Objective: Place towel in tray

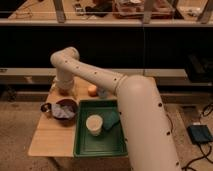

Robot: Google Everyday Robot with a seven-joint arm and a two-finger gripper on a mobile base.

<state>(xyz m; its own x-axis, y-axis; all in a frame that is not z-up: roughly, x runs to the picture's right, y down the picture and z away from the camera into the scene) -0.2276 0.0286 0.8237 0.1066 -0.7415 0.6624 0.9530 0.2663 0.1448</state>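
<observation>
The towel (62,111), a pale crumpled cloth, lies inside the round purple bowl (73,105) at the table's left. The green tray (85,147) sits just right of the bowl, at the front middle of the table. It holds a cream cup (94,124) and a dark green object (111,119). My white arm reaches from the lower right across the tray, then bends down at the far left. My gripper (62,90) hangs there behind the bowl, well above the table's far left part, open and apart from the towel.
An orange fruit (92,90) and a small pale object (103,93) lie at the back of the wooden table (50,140). A small dark cup (46,107) stands left of the bowl. A dark counter runs behind the table.
</observation>
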